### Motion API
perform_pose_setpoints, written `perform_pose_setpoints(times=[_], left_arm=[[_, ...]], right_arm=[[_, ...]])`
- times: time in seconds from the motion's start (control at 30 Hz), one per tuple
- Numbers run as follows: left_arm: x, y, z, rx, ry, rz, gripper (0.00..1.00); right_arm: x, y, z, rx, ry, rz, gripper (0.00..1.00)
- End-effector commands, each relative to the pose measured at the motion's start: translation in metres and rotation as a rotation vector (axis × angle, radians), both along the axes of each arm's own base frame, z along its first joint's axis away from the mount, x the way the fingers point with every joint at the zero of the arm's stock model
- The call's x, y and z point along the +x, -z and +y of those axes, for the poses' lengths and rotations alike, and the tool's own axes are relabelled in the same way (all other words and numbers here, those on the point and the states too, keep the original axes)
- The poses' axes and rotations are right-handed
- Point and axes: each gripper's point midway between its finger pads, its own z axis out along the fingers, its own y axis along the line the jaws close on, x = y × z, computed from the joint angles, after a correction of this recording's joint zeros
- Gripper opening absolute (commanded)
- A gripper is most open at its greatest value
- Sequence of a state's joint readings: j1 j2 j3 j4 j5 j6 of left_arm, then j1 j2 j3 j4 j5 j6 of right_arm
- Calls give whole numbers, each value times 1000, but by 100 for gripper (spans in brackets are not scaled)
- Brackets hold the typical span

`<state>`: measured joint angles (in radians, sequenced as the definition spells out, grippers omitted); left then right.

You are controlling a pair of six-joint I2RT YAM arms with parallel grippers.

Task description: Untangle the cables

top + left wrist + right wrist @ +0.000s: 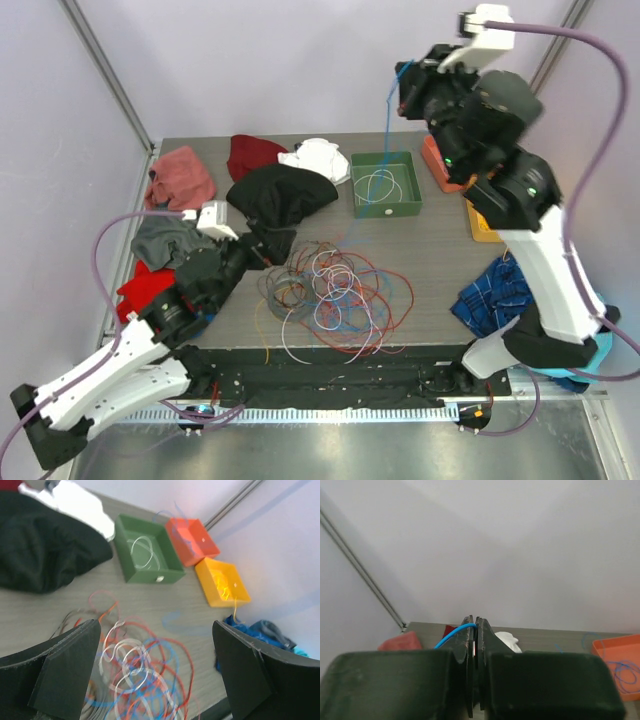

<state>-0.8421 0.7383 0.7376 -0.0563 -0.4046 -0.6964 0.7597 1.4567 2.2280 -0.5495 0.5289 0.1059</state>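
Lifting one thin blue cable (388,118) up out of the loose tangle of red, blue, white and grey cables (335,295) mid-counter (440,260), by the look of it. Right end effector (475,622) pinched fully shut on that blue strand, reared way up high over the back of the counter, roughly above the green plastic tray (385,212) with a white loop inside. Left end effector (155,655) gaping wide, holding nothing, held well above the counter and aimed at the tangle's left side. Next up, probably: carrying the strand over to the orange plastic tray (440,168), already holding blue loops, maybe pinning the pile with the left to avoid dragging the rest along.
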Motion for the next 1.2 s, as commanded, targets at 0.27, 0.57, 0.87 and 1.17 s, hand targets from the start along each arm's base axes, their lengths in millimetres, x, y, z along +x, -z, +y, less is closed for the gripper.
perform_pose_setpoints(times=[0.27,0.57,0.87,1.17], left_arm=[[-47,44,44,25,24,82,100],[-45,62,35,59,49,115,100],[-40,81,15,84,95,175,100],[-34,93,0,88,121,210,100]], right_arm=[[123,-14,-82,239,240,-59,1],[135,-64,-161,361,329,-263,1],[174,-62,-221,408,380,-355,1],[230,-19,-260,443,409,-324,1]])
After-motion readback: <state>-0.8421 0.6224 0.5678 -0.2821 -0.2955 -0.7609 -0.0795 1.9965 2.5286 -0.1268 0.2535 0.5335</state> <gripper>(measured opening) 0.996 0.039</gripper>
